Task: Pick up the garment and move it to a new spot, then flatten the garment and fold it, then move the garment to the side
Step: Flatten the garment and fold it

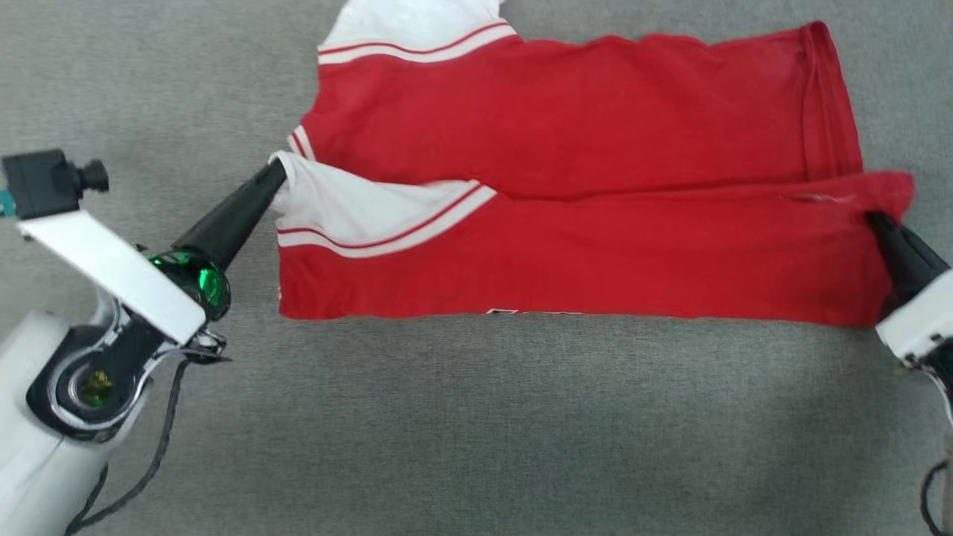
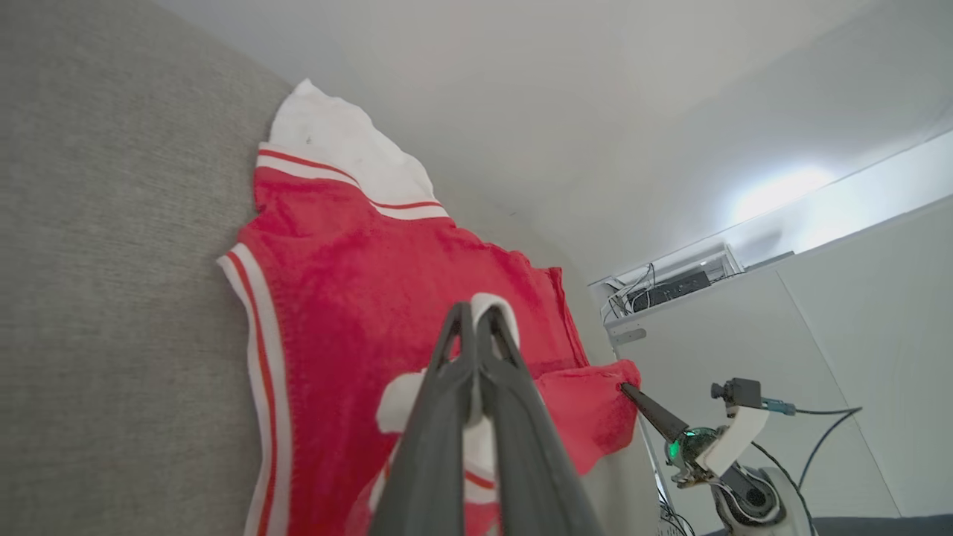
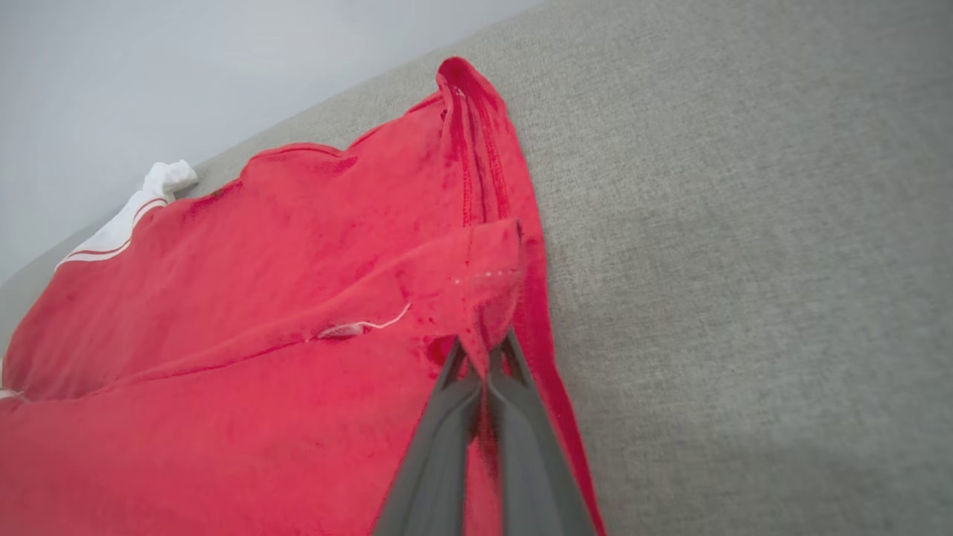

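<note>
Left tool (image 1: 274, 173) is angling in from lower left, pinching shut on the garment (image 1: 581, 246) at its white sleeve (image 1: 335, 197). Right tool (image 1: 877, 222) is sitting at right, clamping shut on the hem corner. Garment is lying half-folded on the grey cloth surface (image 1: 476, 417), long axis left-right, hem pointing right. Left wrist view is adding a white cabinet (image 2: 744, 357) beyond.
</note>
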